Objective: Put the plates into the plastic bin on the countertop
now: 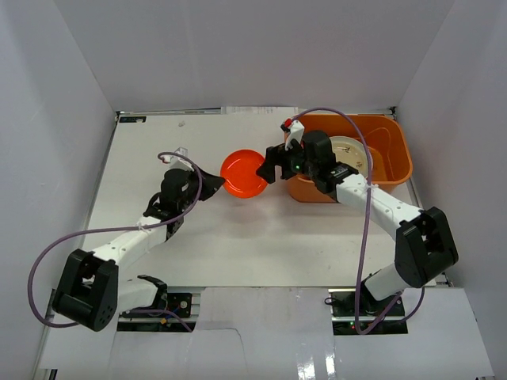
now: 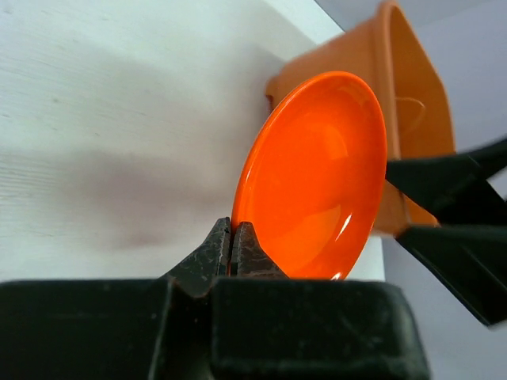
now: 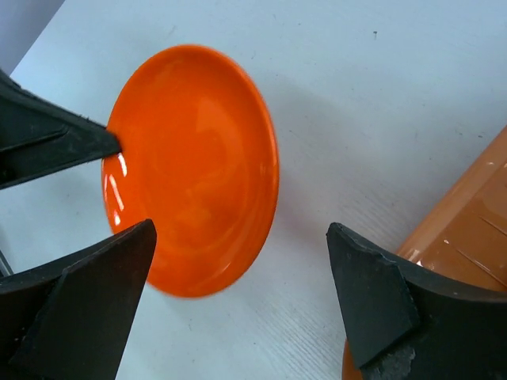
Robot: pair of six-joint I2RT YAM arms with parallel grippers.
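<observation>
A round orange-red plate (image 1: 244,173) (image 2: 317,174) (image 3: 194,166) hangs tilted over the white countertop (image 1: 238,237), left of the orange plastic bin (image 1: 398,150) (image 2: 404,87) (image 3: 467,229). My left gripper (image 1: 215,182) (image 2: 230,229) is shut on the plate's near-left rim. My right gripper (image 1: 268,168) (image 3: 241,228) stands open at the plate's right edge, its jaws on either side of that edge without touching it. A cream plate (image 1: 348,152) lies inside the bin. The other plates are out of view.
Pale walls enclose the countertop on three sides. The right arm reaches across the bin's front left corner. Purple cables loop over both arms.
</observation>
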